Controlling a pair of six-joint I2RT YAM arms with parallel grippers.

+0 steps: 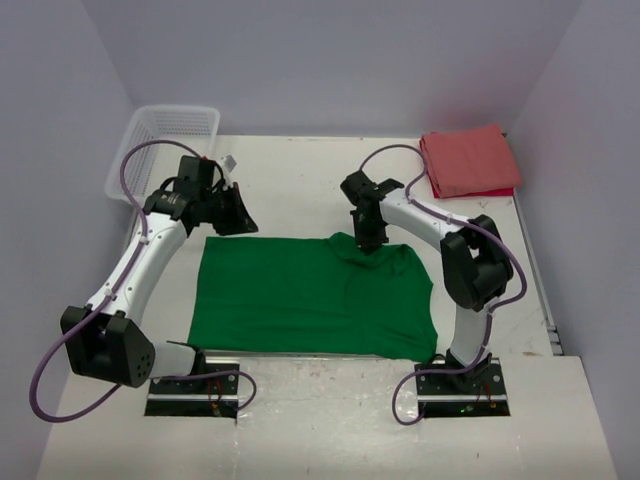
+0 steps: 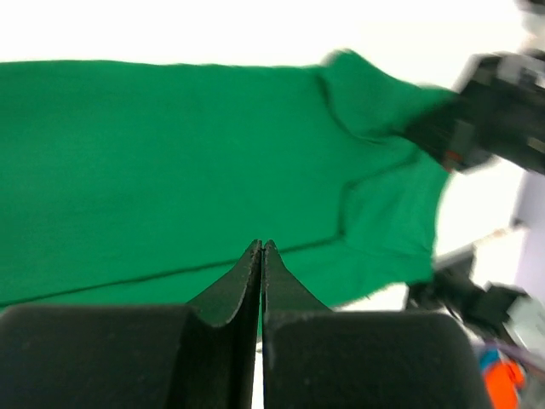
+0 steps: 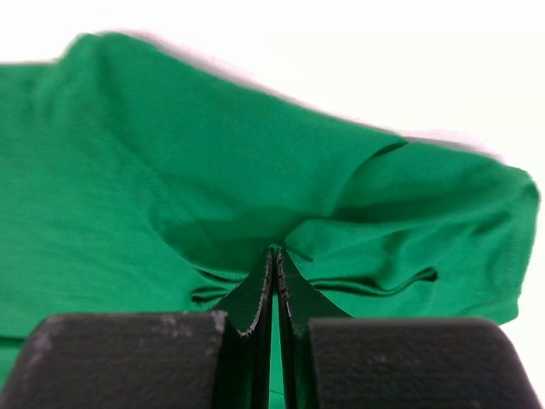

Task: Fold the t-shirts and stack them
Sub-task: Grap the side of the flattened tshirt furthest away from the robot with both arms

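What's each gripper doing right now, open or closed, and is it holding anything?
Left gripper: closed, holding nothing.
Right gripper: closed, pinching the green t-shirt.

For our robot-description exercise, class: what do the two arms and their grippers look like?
The left arm and right arm have white shells with black joints. A purple cable loops along each. The left gripper and right gripper have black, tapering fingers.

Top view down on table [image 1: 300,190], wrist views low over green t-shirt [image 1: 300,300] (shared by all)
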